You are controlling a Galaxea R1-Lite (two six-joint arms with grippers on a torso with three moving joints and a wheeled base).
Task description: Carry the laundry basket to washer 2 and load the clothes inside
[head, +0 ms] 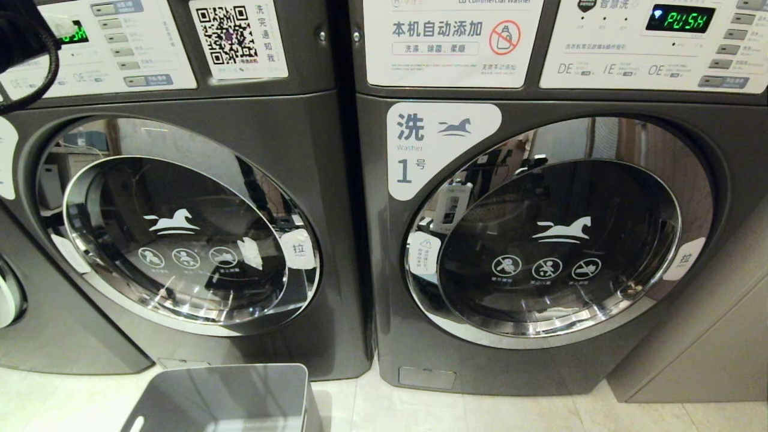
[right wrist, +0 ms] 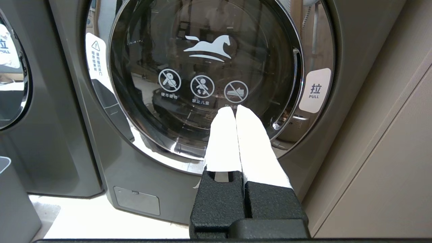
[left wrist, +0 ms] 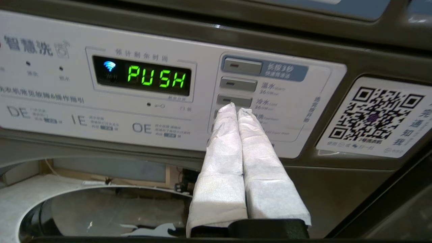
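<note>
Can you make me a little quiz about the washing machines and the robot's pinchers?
1. True or false: the left gripper and the right gripper are both open.
2. Fill in: the display near the left gripper's tips glows green with the word ____.
3. The laundry basket stands: A) on the floor before the left-hand washer; B) inside a drum; C) on top of a machine.
Key: 1 false, both shut; 2 PUSH; 3 A.

A: How many washing machines appear in the head view?
B: Three: one on the left (head: 180,240), one labelled 1 (head: 540,240) and part of another at the far left, each with one round door.

A: Baskets and displays?
B: One grey laundry basket (head: 228,396). Two green displays, one partly hidden. One QR sticker (head: 238,37).
</note>
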